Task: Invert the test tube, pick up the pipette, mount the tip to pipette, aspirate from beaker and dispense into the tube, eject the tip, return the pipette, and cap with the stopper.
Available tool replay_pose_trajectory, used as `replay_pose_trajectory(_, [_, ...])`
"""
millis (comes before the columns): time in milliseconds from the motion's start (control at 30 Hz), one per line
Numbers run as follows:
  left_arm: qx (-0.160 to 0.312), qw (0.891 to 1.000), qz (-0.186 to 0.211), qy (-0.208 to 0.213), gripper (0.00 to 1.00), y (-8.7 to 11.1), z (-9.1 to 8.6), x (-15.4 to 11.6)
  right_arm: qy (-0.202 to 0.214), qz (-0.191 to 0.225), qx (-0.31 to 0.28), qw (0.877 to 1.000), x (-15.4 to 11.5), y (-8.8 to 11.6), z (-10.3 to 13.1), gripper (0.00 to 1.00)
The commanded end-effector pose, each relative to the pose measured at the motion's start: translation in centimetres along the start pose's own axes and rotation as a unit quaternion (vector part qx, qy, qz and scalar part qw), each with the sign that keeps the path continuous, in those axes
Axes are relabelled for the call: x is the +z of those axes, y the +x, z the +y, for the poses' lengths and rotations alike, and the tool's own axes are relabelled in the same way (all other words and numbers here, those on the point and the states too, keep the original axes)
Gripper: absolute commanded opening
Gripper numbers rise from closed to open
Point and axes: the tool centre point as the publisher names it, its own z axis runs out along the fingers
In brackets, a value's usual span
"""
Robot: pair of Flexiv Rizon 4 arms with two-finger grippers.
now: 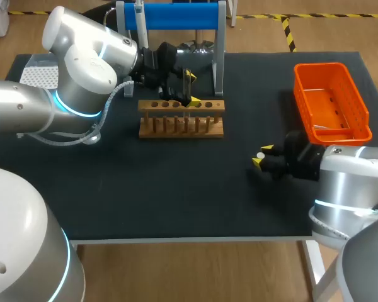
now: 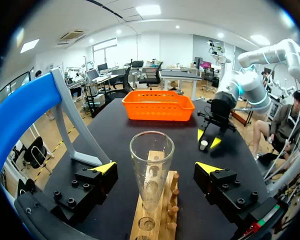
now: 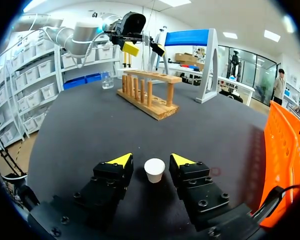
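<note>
A clear glass test tube (image 2: 151, 165) stands mouth up in the wooden rack (image 1: 181, 117). My left gripper (image 2: 155, 169) is open around the tube, its yellow-tipped fingers wide apart on either side and clear of the glass. In the head view this left gripper (image 1: 186, 88) hovers over the rack's middle. A small white stopper (image 3: 154, 170) rests on the black mat between the fingers of my right gripper (image 3: 152, 161), with a narrow gap showing on each side. The head view places the stopper (image 1: 260, 155) at the right gripper (image 1: 262, 157), low over the mat right of centre. A white pipette (image 1: 138, 11) hangs on the blue stand.
An orange basket (image 1: 331, 100) sits at the table's right side, close behind my right arm. The blue-and-grey stand (image 1: 176, 16) rises just behind the rack. A small glass beaker (image 3: 107, 80) stands to the left of the rack. A white tip box (image 1: 41, 72) lies at the far left.
</note>
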Motion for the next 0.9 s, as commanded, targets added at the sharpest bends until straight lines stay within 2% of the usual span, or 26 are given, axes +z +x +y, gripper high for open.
replay_pose_trajectory(33, [0.000,1.000,0.001,-0.001,1.00,-0.09,-0.03,0.03,0.003,-0.002,0.000,1.000,0.25,-0.02,-0.05,0.47])
replay_pose_trajectory(900, [0.000,1.000,0.001,-0.001,1.00,-0.09,-0.03,0.03,0.002,-0.007,0.007,1.000,0.36,-0.40,-0.07,0.28])
